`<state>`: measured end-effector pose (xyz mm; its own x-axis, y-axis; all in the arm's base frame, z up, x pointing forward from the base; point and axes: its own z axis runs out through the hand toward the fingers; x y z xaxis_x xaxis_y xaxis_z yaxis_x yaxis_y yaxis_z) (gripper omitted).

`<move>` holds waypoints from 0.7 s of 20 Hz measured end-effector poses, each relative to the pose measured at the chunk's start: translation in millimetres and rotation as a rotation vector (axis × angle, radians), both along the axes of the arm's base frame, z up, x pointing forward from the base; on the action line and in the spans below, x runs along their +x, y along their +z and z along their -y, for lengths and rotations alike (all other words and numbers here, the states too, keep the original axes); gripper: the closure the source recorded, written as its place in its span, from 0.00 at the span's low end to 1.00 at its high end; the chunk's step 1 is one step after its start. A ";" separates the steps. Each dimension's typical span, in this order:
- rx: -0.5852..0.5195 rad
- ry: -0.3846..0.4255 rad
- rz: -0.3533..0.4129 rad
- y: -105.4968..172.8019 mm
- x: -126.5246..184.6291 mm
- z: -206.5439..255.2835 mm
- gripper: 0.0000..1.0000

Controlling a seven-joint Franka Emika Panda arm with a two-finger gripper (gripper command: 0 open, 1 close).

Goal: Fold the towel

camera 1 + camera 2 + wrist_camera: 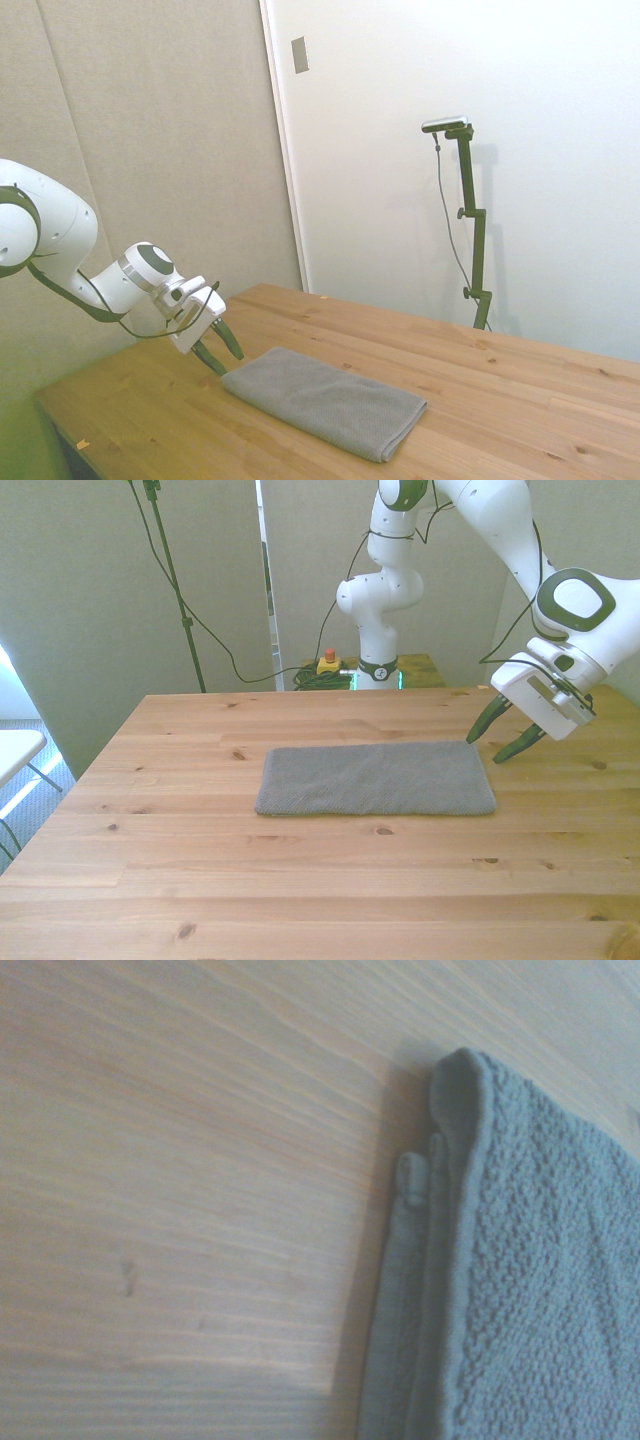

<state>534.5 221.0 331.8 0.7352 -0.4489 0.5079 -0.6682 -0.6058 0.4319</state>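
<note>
- The towel point(375, 778) lies flat on the wooden counter point(300, 880), a long grey rectangle near the counter's middle in the front view; its long sides run from 9 o'clock to 3 o'clock there
- In the side view the towel point(325, 400) stretches from about 10 o'clock to 4 o'clock across the counter point(520, 400); the edge at its 4 o'clock end looks thick and rounded
- The wrist view shows one end of the towel point(530, 1290) from close by; at least three stacked layers show at that edge, with bare wood of the counter point(180, 1180) beside them
- The gripper point(506, 738) hangs tilted at the towel's 3 o'clock end in the front view, just beyond its far corner; the dark jaws stand apart, clamped on nothing; their tips are close above the counter
- In the side view the gripper point(222, 356) sits just beside the towel's 10 o'clock end; whether a tip touches the cloth cannot be told
</note>
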 end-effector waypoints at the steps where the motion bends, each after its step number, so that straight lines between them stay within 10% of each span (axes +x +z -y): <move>1: -0.002 -0.009 0.001 -0.2 2.0 4.7 0.00; 14: 0.010 -0.102 0.020 -0.3 25.9 62.0 0.00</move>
